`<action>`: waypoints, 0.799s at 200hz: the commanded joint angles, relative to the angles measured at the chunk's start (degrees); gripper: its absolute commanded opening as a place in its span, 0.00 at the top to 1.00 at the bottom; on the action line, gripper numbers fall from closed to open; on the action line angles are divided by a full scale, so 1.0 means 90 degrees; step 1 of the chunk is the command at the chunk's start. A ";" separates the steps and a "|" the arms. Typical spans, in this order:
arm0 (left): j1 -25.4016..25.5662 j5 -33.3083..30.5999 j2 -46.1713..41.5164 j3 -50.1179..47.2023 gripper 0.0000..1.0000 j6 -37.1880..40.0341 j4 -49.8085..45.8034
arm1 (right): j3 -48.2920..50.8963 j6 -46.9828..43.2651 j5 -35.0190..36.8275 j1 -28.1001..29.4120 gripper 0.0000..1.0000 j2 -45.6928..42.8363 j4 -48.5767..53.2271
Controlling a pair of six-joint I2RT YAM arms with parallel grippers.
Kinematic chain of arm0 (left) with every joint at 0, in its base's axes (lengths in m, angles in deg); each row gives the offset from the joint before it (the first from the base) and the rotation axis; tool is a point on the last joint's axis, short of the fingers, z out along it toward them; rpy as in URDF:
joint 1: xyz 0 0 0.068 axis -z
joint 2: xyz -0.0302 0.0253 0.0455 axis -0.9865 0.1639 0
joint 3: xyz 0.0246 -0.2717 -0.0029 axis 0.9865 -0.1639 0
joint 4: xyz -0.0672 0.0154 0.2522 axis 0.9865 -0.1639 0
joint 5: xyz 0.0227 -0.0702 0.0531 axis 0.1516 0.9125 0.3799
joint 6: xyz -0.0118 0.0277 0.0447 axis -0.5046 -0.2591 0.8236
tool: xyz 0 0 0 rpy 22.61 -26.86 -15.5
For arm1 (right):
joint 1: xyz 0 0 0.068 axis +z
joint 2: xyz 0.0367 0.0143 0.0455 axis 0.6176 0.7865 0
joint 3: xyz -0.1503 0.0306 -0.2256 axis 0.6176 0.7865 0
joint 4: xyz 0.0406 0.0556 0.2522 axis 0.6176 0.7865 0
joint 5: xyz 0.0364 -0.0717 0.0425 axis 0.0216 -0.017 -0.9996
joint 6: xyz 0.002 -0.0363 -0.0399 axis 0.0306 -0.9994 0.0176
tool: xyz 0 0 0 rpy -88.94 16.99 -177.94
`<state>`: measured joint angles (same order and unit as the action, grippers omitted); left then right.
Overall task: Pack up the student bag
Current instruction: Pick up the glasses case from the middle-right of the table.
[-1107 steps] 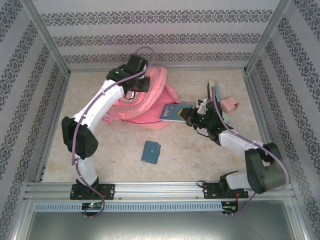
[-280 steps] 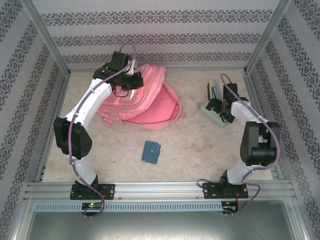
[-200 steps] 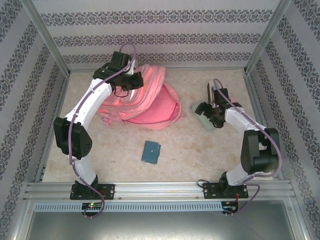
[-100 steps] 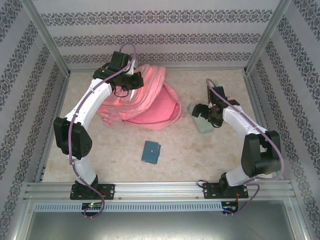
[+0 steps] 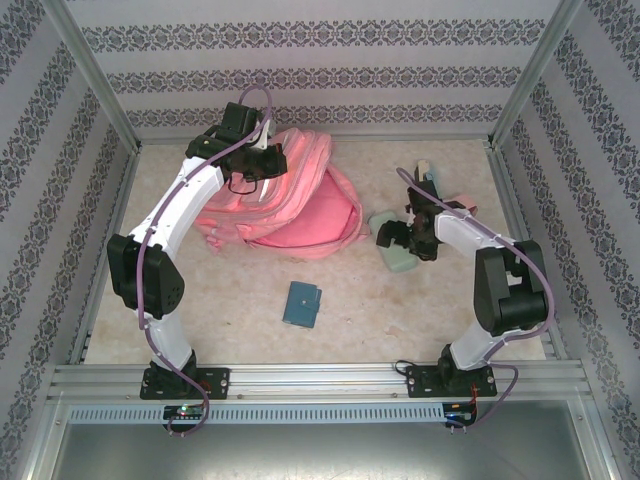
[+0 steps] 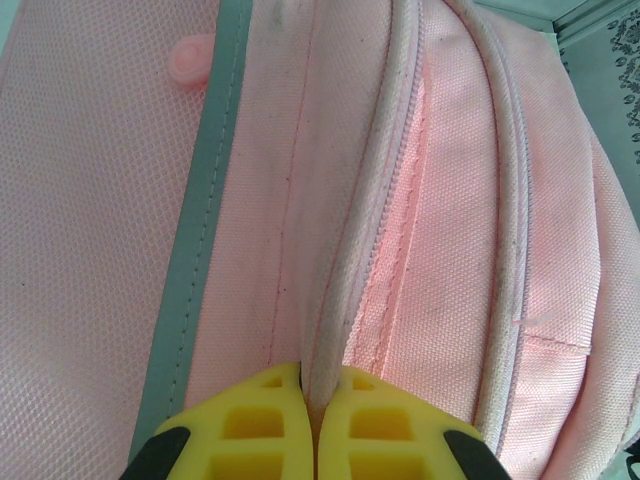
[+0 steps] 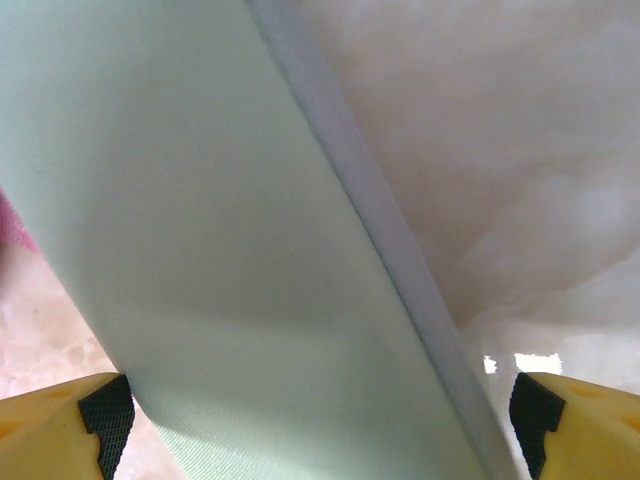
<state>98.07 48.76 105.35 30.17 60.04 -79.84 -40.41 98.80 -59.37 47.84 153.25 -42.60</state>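
The student bag, a big pink backpack, lies at the back left of the table. My left gripper is over its top and shut on a whitish piped seam beside a zip; the yellow fingertips pinch the seam. Just right of the bag, my right gripper is open around a pale green soft case. In the right wrist view that case with its grey edge spans the whole gap of the right gripper.
A small dark blue booklet lies on the table in front of the bag. A teal upright item stands behind the right arm. Frame posts and patterned walls close in the table on three sides.
The right gripper has carried the pale green case leftward from the right side toward the bag. The blue book it held at the bag 5.5 s ago is gone from sight. The left arm has shifted a little to the left and turned.
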 commanded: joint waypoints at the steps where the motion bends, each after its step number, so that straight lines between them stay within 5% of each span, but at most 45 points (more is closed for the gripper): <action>1: -0.0056 0.0284 -0.0192 0.0120 0.98 0.0018 0.0482 | -0.0069 -0.0122 0.0304 0.0168 0.02 0.0110 0.0280; 160: -0.0060 0.0261 -0.0237 0.0070 0.98 0.0047 0.0450 | 0.0054 -0.0060 0.1095 0.0915 0.02 0.0298 0.0332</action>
<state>98.07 48.96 105.35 30.17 60.04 -79.84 -40.67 98.21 -50.76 55.66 154.23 -39.59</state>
